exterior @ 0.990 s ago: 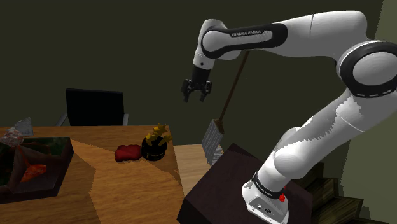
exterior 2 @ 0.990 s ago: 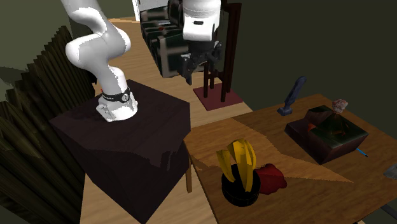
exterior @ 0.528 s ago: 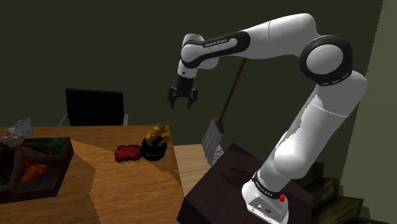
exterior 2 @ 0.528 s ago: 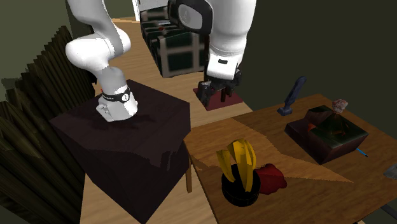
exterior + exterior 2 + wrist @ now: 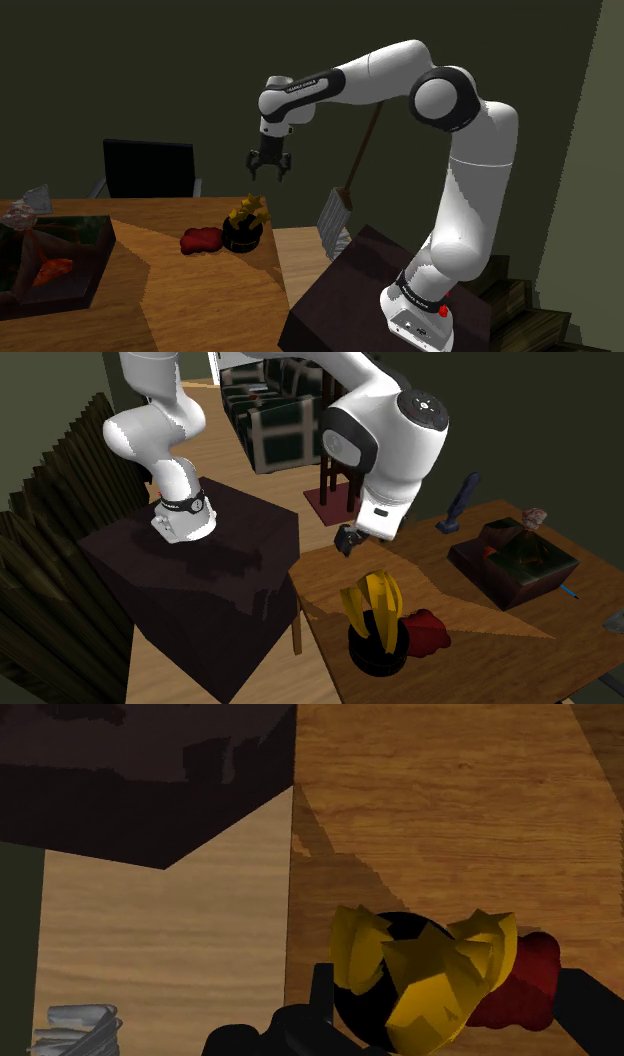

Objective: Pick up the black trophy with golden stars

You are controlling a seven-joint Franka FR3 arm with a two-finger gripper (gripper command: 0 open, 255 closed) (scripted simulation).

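Observation:
The trophy point(image 5: 243, 228) is a black round cup topped with golden stars. It stands upright on the wooden table point(image 5: 200, 290), near the edge closest to the stand. In the second exterior view the trophy point(image 5: 376, 627) is at the table's near corner. My gripper point(image 5: 268, 166) hangs open in the air well above it, a little toward the stand, touching nothing. In the second exterior view the gripper point(image 5: 347, 540) hovers over the table edge. In the wrist view the trophy point(image 5: 400, 974) lies below, between my spread fingers point(image 5: 320, 992), with the gripper point(image 5: 455, 1001) holding nothing.
A red lumpy object point(image 5: 201, 240) touches the trophy's side. A dark box point(image 5: 50, 262) with an orange thing inside sits further along the table. A black chair point(image 5: 148, 170) stands behind, and a broom point(image 5: 350, 180) leans by the dark stand point(image 5: 380, 270). A blue object point(image 5: 460, 502) stands at the table's far edge.
The arm has swung toward the shoulder view's left and dropped lower, carrying the open gripper from beside the stand to above the trophy. The objects on the table have not moved.

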